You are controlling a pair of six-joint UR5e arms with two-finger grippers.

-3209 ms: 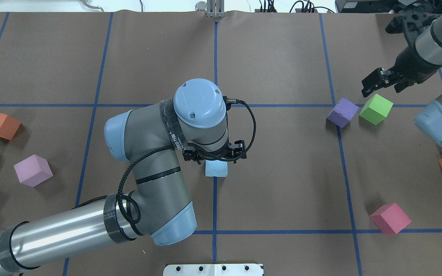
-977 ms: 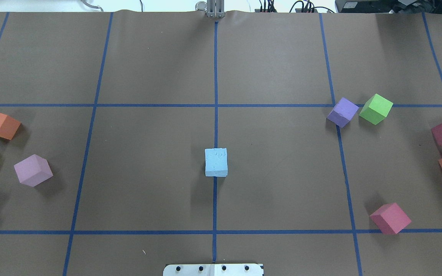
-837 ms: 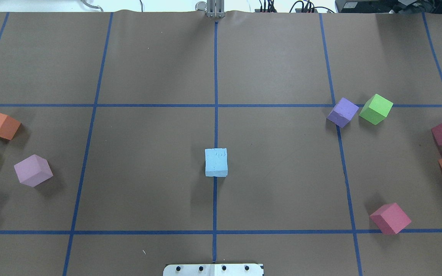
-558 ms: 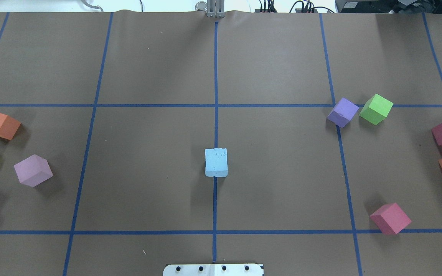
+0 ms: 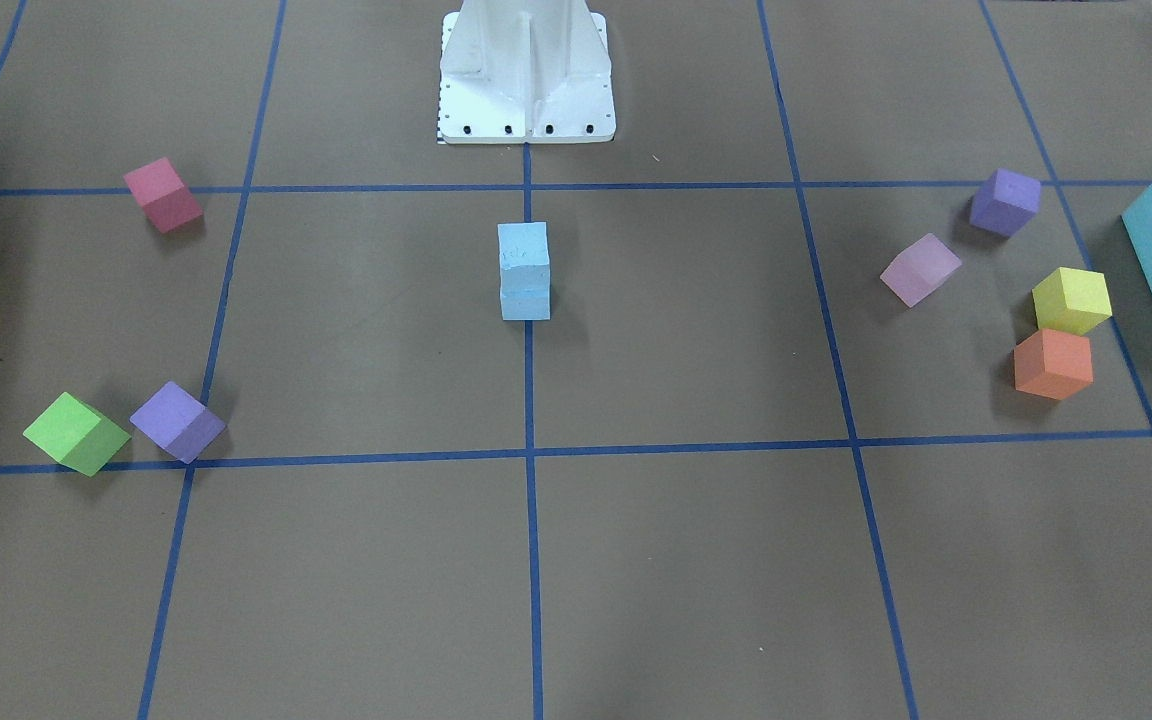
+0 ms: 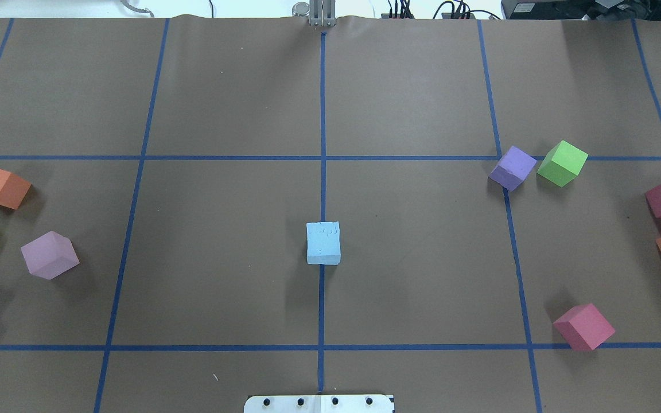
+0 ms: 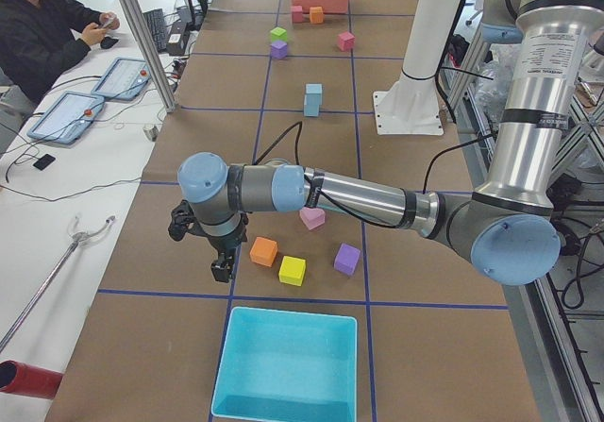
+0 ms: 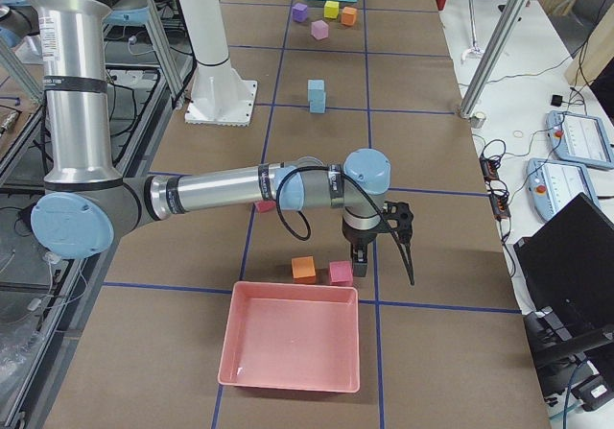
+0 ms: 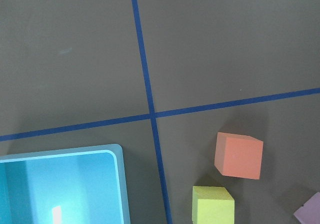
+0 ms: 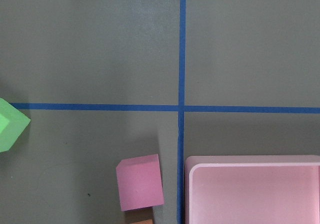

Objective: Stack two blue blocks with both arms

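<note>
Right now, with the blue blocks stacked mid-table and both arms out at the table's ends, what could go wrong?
1. The upper blue block stands free on the lower blue block with nothing bracing it, so a jolt might topple the stack.
2. The left pincer hangs high beside the orange block, and the right pincer beside the pink block. A low swing inward could knock either.

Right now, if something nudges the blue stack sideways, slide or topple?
Likely topples: the upper blue block merely rests on the lower blue block, two high on one cube's footprint. Both look like matte foam, so probably light; a high push may just slide the top one off.
</note>
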